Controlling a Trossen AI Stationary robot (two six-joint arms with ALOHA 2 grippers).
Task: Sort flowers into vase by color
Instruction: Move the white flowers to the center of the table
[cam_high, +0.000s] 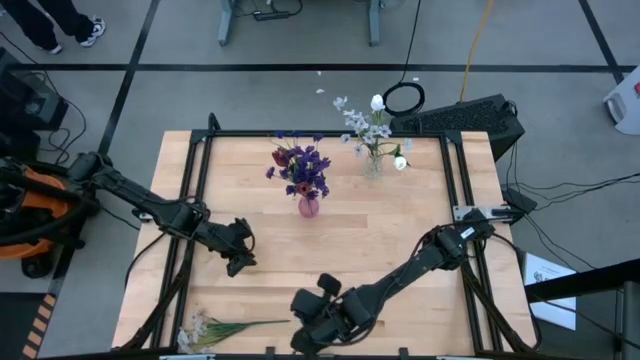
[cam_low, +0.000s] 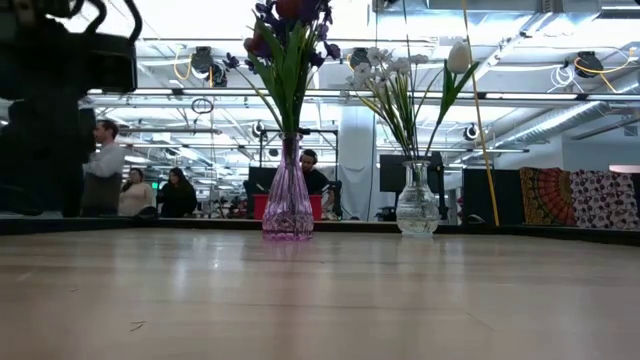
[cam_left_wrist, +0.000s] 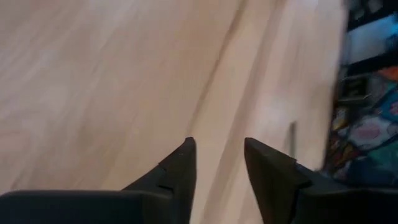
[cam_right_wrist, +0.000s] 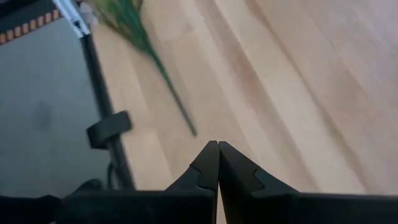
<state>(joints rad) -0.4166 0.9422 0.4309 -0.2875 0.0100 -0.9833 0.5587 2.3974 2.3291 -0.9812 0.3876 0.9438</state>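
Note:
A spray of tiny white blossoms lies flat on the table near its near-left corner; its green stem points at my right gripper. My right gripper is shut just short of the stem's free end and touches nothing. My left gripper hovers open over bare wood left of centre. A pink vase stands upright holding purple and dark red flowers. A clear vase holds white flowers.
A black frame rail runs along the table's near edge beside the lying spray. Bare wood lies between the two vases and both grippers. Cables and a black box sit beyond the far-right corner. People stand in the room behind.

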